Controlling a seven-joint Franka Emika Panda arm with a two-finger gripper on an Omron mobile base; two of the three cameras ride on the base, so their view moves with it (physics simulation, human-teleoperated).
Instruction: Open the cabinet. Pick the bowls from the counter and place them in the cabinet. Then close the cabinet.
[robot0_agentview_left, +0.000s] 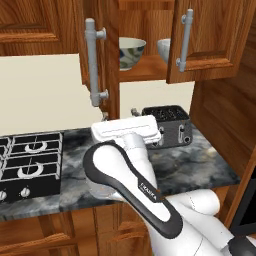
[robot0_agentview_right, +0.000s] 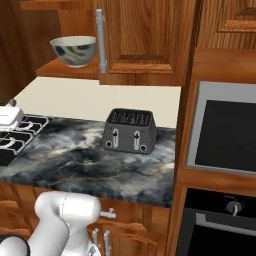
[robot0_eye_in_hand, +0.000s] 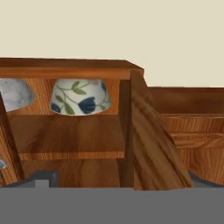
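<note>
In the left base view we see the cabinet (robot0_agentview_left: 150, 40) with both doors swung open, each carrying a long silver bar handle (robot0_agentview_left: 93, 67), and two bowls on its lower shelf: the leaf-patterned bowl (robot0_agentview_left: 131, 52) on the left and the speckled bowl (robot0_agentview_left: 164, 49) partly hidden behind the right door. The right base view gives us the patterned bowl alone, the other being covered by the door. The hand view, rolled upside down, looks into the cabinet from close by; there both bowls appear inverted side by side against the shelf, with one door edge-on beside them.

The gripper (robot0_agentview_left: 117, 116) is largely hidden behind the white hand in the left base view, below the open left door; we cannot tell from the frames whether its fingers are apart or together, and no object appears between them.

The counter (robot0_agentview_left: 195, 160), dark veined marble, carries a black toaster (robot0_agentview_left: 167, 125) near the rear wall and a black gas hob (robot0_agentview_left: 30, 160) set in to the left. The right base view adds a built-in oven (robot0_agentview_right: 222, 130) in a tall wooden unit to the right, and drawers below the worktop. The wall behind is plain cream.
</note>
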